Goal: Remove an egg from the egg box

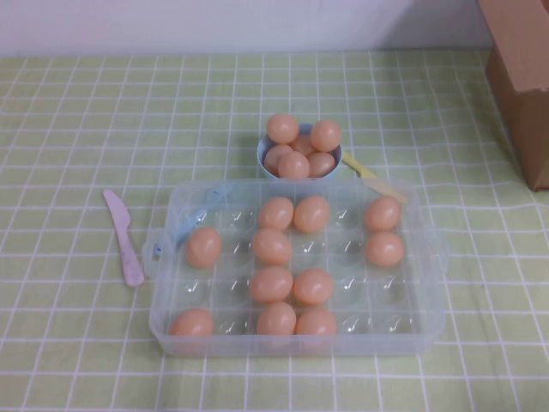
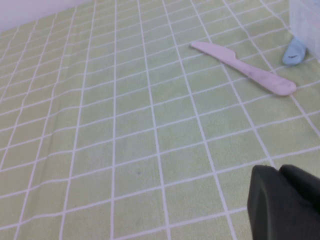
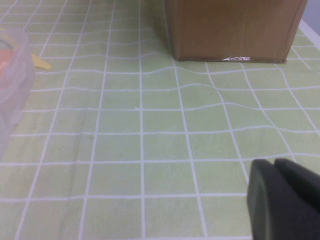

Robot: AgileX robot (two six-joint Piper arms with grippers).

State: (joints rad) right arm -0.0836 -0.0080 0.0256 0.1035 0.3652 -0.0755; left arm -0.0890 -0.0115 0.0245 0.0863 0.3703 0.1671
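The clear plastic egg box (image 1: 429,326) lies open in the middle of the table. Several peach-orange eggs sit in its cells, one of them (image 1: 272,246) near the centre. Neither arm shows in the high view. My left gripper (image 2: 278,171) is shut and empty, low over the cloth to the left of the box, whose corner (image 2: 307,20) shows ahead of it with the end of a blue utensil. My right gripper (image 3: 274,164) is shut and empty over the cloth to the right of the box, whose edge (image 3: 15,75) shows in its view.
A pale blue bowl (image 1: 264,154) heaped with eggs stands just behind the box. A pink plastic knife (image 1: 124,238) lies left of the box and shows in the left wrist view (image 2: 245,68). A yellow utensil (image 1: 373,178) lies behind the box. A brown cardboard box (image 1: 523,77) stands far right.
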